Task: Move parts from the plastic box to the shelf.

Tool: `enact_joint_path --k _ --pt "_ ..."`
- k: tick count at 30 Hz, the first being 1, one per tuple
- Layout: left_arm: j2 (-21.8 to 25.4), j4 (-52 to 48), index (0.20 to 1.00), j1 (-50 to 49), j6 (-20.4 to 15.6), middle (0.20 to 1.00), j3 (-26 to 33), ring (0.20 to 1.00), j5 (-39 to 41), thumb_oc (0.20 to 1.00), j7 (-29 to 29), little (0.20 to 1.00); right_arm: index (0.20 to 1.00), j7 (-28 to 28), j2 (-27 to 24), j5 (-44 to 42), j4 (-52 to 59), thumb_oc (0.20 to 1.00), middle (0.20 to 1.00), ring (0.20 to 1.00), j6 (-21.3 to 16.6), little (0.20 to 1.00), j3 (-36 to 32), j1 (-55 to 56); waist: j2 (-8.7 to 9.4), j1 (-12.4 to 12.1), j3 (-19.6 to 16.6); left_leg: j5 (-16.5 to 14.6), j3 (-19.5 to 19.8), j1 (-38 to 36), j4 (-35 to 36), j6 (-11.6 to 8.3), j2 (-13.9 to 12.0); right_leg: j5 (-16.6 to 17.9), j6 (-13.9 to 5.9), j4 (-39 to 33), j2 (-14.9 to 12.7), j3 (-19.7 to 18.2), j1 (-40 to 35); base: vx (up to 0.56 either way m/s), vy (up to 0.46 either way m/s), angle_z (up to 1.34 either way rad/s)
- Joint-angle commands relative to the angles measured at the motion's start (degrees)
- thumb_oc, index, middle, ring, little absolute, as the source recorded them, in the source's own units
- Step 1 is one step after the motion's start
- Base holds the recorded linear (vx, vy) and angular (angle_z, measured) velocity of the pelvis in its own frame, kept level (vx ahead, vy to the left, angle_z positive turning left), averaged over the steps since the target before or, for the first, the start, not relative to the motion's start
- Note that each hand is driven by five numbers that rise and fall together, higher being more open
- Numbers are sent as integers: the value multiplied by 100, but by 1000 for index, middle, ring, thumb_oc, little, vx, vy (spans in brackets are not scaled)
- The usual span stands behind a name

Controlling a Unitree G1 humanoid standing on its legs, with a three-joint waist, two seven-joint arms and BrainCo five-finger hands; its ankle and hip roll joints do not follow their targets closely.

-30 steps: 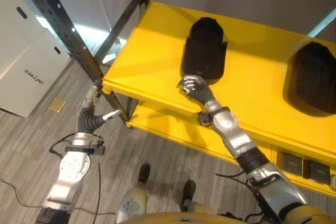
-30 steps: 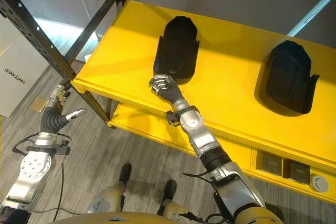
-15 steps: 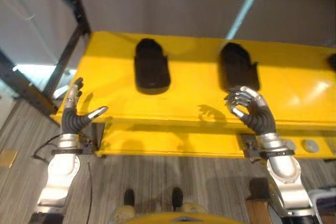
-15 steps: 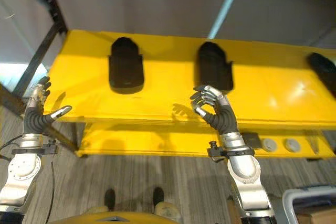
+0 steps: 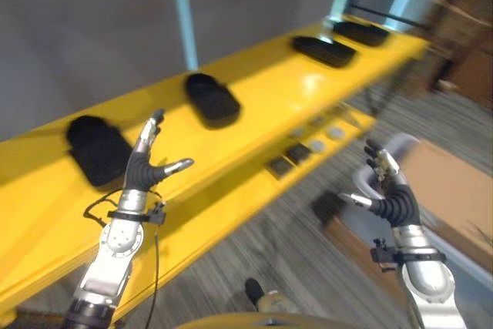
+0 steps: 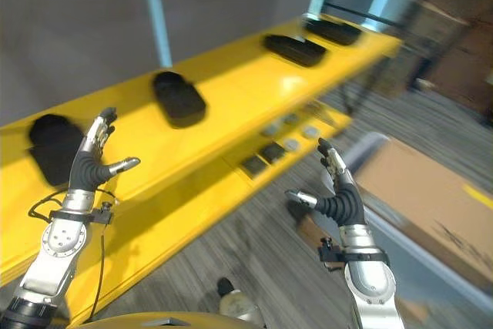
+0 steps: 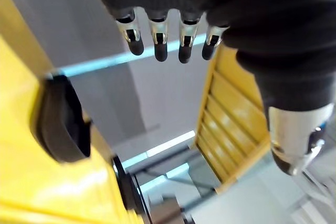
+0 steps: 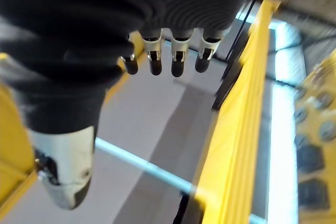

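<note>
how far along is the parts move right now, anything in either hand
Done so far: four black parts lie along the yellow shelf's top, the nearest by the left hand, then and. In hand: nothing; the left hand and right hand are both raised with straight fingers, empty. Left: the plastic box at the right has cardboard in it, so how many parts remain is unclear.

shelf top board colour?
Bright yellow: the long shelf board carrying the black moulded parts, clearest in the right eye view.
</note>
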State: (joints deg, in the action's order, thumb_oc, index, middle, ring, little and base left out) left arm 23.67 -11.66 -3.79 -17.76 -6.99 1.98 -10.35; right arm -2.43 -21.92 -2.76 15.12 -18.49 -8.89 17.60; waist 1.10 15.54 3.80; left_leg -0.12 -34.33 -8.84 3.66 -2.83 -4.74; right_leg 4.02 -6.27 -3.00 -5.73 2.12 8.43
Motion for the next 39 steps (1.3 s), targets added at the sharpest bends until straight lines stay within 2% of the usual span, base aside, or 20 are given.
enact_joint_path --k 1,2,3,5,7,9,10,11,12,13,14,16,18,19,23,25,27,32,37,39 --pt "298 -81 1000 406 -252 1000 200 1000 -74 1000 -64 1000 1000 -344 -81 46 125 1000 1000 1000 -303 1000 -15 -504 -88 -532 461 -955 630 -99 -323 385 -153 -461 -230 823 -584 1699 -175 -100 -207 -227" --pt "257 -99 1000 400 -225 1000 264 1000 -20 1000 -95 1000 1000 -358 45 -37 -51 1000 1000 1000 -289 1000 261 -709 -18 -709 384 -993 97 -93 -496 376 -244 -397 -141 761 -983 2777 -310 -119 -270 -262" --pt "253 -63 1000 390 -208 1000 267 1000 -7 1000 -90 1000 1000 -324 91 -83 -128 1000 1000 1000 -275 1000 390 -771 46 -730 355 -1011 -64 -93 -601 361 -288 -372 -127 686 -1003 2893 -368 -36 -288 -201" --pt "201 52 1000 358 -178 1000 276 1000 -17 1000 -74 1000 1000 -225 137 -120 -185 1000 1000 1000 -252 1000 479 -631 162 -679 287 -1071 -236 -184 -788 270 -433 -390 -102 631 -872 2637 -339 138 -305 -176" --pt "139 193 1000 367 -177 1000 210 1000 58 1000 -8 1000 1000 -111 5 -194 -145 1000 1000 1000 -226 1000 413 -418 158 -659 263 -1006 -185 -133 -1463 87 -838 -575 65 568 -566 2347 -449 226 -402 -16" --pt "111 310 1000 417 -156 1000 147 1000 113 1000 7 1000 1000 -58 -182 -291 -345 1000 1000 1000 -196 1000 453 -427 120 -773 370 -299 87 193 -2813 -294 -1530 -829 368 419 -94 2216 -733 197 -481 -47" --pt "113 346 1000 422 -142 1000 109 1000 116 1000 28 1000 1000 -34 -280 -296 -384 1000 1000 1000 -176 1000 484 -432 125 -866 436 27 353 378 -3320 -397 -1748 -947 507 322 100 2134 -882 113 -401 -48" --pt "113 418 1000 406 -116 1000 92 1000 107 1000 13 1000 1000 -19 -402 -256 -492 1000 1000 1000 -129 1000 526 -453 167 -992 515 275 695 636 -3743 -451 -1823 -1008 584 243 208 2032 -1003 62 -279 -47" --pt "105 467 1000 401 -115 1000 106 1000 101 1000 -4 1000 1000 -9 -496 -184 -572 1000 1000 1000 -103 1000 558 -505 207 -1085 553 281 954 830 -3899 -461 -1830 -1019 610 139 270 1966 -1064 36 -169 -103" --pt "82 523 1000 377 -90 1000 103 1000 86 1000 22 1000 1000 6 -597 -37 -714 1000 1000 1000 -41 1000 631 -567 192 -1181 562 96 1313 1005 -3742 -397 -1667 -1007 579 52 324 1897 -1118 48 -78 -126" --pt "69 538 1000 342 -114 1000 137 1000 31 1000 21 1000 1000 18 -660 23 -695 1000 1000 1000 -73 1000 650 -580 203 -1198 574 182 1411 1069 -3759 -444 -1624 -982 542 0 308 1841 -1168 69 -34 -106" --pt "41 556 1000 331 -151 1000 137 1000 -27 1000 -3 1000 1000 105 -715 -36 -722 1000 1000 1000 -90 1000 677 -565 242 -1237 570 369 1241 1039 -3551 -567 -1727 -969 532 -10 271 1903 -1245 80 -30 -89" --pt "33 568 1000 364 -153 1000 110 1000 -32 1000 6 1000 1000 129 -718 -99 -749 1000 1000 1000 -116 1000 707 -609 227 -1237 536 315 1050 818 -3196 -540 -1684 -969 496 -6 210 1994 -1261 47 59 -41" --pt "23 598 1000 428 -166 1000 74 1000 -35 1000 -9 1000 1000 178 -723 -170 -724 1000 1000 1000 -133 1000 769 -672 134 -1274 446 189 896 661 -2350 -531 -1553 -952 439 -1 137 2177 -1270 29 102 5" --pt "47 599 1000 491 -122 1000 70 1000 -196 1000 -94 1000 1000 255 -753 -201 -803 1000 1000 1000 -116 1000 910 -825 96 -1349 356 125 1078 493 -1575 -497 -1248 -904 357 -12 -27 2554 -1326 15 84 21" --pt "68 500 1000 388 -107 1000 193 1000 -244 1000 -205 1000 1000 349 -761 -337 -944 1000 1000 1000 -68 1000 1146 -1068 84 -1585 320 -139 1365 605 -1337 -454 -1072 -826 298 -63 -208 3080 -1430 -16 102 113" --pt "74 473 1000 221 -102 1000 360 1000 -281 1000 -270 1000 1000 433 -807 -319 -932 1000 1000 1000 -32 1000 1272 -1189 75 -1757 318 -287 1478 676 -1214 -421 -963 -786 258 -89 -316 3324 -1497 -24 140 153" --pt "66 407 1000 -150 -70 1000 737 1000 -338 1000 -421 1000 1000 695 -715 -452 -976 1000 1000 1000 79 1000 1811 -1675 22 -2196 254 -362 2029 826 -664 -272 -499 -726 148 27 -696 4047 -1667 -5 211 187" --pt "95 328 1000 -370 -53 1000 1025 1000 -441 1000 -547 1000 1000 801 -522 -349 -1079 1000 1000 1000 133 1000 2319 -2183 66 -2577 201 -438 2492 930 -516 -56 -1 -589 -79 179 -1137 4510 -1885 58 239 158" --pt "119 333 1000 -370 -51 1000 1091 1000 -469 1000 -626 1000 1000 734 -425 -293 -1128 1000 1000 1000 127 1000 2366 -2301 78 -2637 203 -464 2615 933 -474 -6 123 -561 -146 241 -1221 4465 -1894 80 153 80"
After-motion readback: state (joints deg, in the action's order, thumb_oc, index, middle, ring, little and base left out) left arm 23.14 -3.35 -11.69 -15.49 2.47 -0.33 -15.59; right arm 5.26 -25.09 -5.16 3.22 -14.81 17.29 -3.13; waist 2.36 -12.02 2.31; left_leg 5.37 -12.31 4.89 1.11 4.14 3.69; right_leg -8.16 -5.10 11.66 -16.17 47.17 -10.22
